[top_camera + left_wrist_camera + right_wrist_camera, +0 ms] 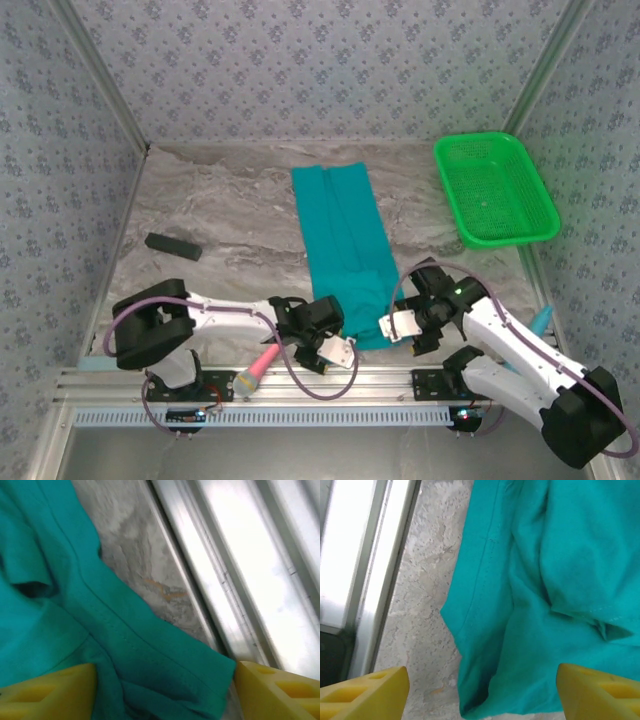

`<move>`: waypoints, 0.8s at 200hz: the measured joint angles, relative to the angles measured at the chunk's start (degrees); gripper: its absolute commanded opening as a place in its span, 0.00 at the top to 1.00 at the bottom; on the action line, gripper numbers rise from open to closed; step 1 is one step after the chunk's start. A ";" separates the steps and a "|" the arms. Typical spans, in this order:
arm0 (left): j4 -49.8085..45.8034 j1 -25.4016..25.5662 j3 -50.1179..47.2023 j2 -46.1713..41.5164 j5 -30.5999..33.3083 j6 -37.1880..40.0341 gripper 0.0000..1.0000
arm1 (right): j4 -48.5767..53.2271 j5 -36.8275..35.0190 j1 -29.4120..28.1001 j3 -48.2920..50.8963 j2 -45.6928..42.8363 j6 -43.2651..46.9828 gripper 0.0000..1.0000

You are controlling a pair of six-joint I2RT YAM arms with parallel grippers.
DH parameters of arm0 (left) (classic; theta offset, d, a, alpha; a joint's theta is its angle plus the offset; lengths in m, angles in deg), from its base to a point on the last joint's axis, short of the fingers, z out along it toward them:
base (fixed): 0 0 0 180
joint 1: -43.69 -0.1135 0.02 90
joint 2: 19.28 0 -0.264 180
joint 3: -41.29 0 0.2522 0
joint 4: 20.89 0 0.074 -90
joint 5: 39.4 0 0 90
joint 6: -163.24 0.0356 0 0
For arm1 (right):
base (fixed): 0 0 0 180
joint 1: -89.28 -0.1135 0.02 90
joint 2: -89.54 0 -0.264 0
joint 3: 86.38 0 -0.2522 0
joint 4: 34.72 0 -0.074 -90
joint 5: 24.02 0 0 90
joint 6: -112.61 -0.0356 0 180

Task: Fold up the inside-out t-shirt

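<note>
Two pincers sit low at the near end of the shirt, both released. The left pincer [338, 347] spreads its yellow fingertips [50, 692] wide with the near-left corner of the cloth lying loose between them. The right pincer [396, 325] is as wide, its fingertips [600, 690] standing either side of the near-right corner, and nothing is clamped in either. Under the left wrist the shirt [75, 630] shows a stitched hem running to a blunt corner just beside the metal rail [240, 555]. Under the right wrist the cloth [560, 580] lies in several soft layers with a sleeve hem tucked among them. From above, the shirt [340, 230] is a long narrow strip, already brought in lengthwise, running from the far middle of the tabletop [220, 200] toward the near edge, between the two arms. A green basket [450, 195] stands well apart at the far right and a small black block [172, 245] at the left, neither touching the cloth. The shirt looks light, limp and without stiffness, so it would likely sag and drape from wherever it is lifted, and its stacked layers could slide over one another if only the top one is caught. The best hold appears to be the two near corners, each pinch taken across the stitched hem and through every layer. That way the near end could rise evenly and be carried toward the far end without the strip twisting or spreading open.
</note>
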 measured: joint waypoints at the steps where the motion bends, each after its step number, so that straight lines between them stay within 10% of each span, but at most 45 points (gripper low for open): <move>1: 0.00 0.02 0.02 0.04 0.02 0.11 0.31 | -0.11 -0.07 -0.04 0.07 0.00 -0.02 0.22; 31: 0.00 0.44 0.04 0.46 0.02 0.70 0.49 | -7.19 -3.74 -3.10 3.56 0.26 -1.49 0.24; 92: -0.92 1.60 1.16 1.18 -3.54 1.86 1.00 | -11.85 -9.33 -7.89 7.69 0.50 -1.51 0.78; 160: -6.56 0.46 1.70 -5.92 -3.02 -1.60 1.00 | 3.82 -7.08 -16.46 -1.53 -6.03 -2.84 1.00</move>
